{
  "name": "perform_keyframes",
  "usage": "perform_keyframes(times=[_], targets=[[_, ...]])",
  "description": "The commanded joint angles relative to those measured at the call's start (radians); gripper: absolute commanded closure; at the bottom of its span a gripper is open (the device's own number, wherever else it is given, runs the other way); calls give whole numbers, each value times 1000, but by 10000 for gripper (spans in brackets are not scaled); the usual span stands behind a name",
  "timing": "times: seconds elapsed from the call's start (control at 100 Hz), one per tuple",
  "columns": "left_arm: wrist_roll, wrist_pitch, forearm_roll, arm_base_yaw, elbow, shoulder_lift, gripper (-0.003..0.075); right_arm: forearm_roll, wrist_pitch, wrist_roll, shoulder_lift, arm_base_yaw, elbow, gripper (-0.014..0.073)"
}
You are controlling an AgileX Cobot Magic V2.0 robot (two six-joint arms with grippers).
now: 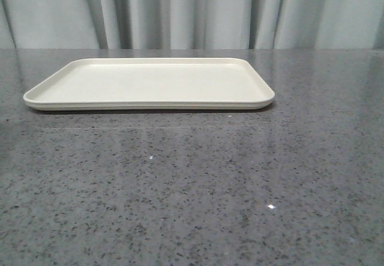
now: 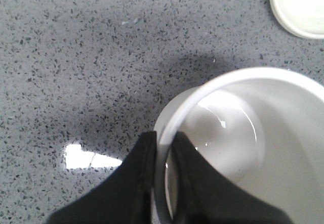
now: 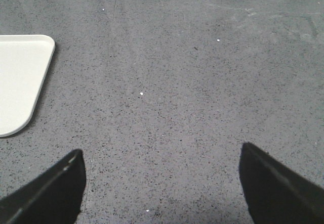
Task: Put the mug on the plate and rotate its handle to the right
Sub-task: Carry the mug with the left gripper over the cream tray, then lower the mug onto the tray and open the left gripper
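Ahead of me stretches a dark grey speckled stone tabletop point(image 1: 192, 200), polished enough to throw back small bright glints of overhead light. Its surface is flecked with black and pale grains all over. Along its far edge hangs a pale grey-blue curtain point(image 1: 198, 11), falling in soft vertical folds that fill the whole background. Looking straight down, I see one larger white reflection point(image 2: 83, 157) on the stone, and a faint soft shadow spread across the grain near it.
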Motion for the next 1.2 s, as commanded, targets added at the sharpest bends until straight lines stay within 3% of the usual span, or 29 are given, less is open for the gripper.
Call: perform_keyframes(times=[0.0,0.35,0.78,1.19], targets=[[-1,-10,-28,1,-63,-14,740,-8,-64,-5,13,-6,-36,-20],[3,-19,-162,-16,-287,5,741,-8,-64,-5,13,-6,-36,-20],[3,-69,-171,-316,-582,353,741,-8,-63,-5,13,-6,-36,-20],[1,-13,-169,-378,-802,611,741,-8,-63,-5,13,-6,-36,-20]])
